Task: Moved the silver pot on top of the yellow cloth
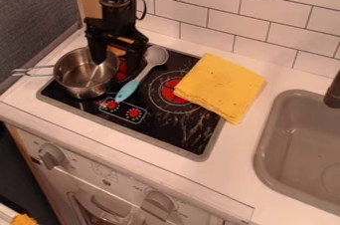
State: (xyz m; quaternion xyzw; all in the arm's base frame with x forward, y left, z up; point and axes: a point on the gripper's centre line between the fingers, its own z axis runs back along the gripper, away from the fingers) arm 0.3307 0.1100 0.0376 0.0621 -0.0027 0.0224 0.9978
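The black gripper (116,64) hangs over the right side of the silver pot (83,82) at the stove's left. It is open, with one finger over the inside of the pot and the other to the right of its rim. The pot stands upright on the stove, its handle pointing left. A folded yellow cloth (222,85) lies flat across the stove's right edge and the counter, to the right of the gripper and apart from the pot.
A spoon with a blue handle (127,91) lies on the black stove top (176,132) just right of the pot. Something yellow (117,50) shows partly behind the gripper. The grey sink (264,142) is at the right, with a dark faucet (334,92); a tiled wall rises behind.
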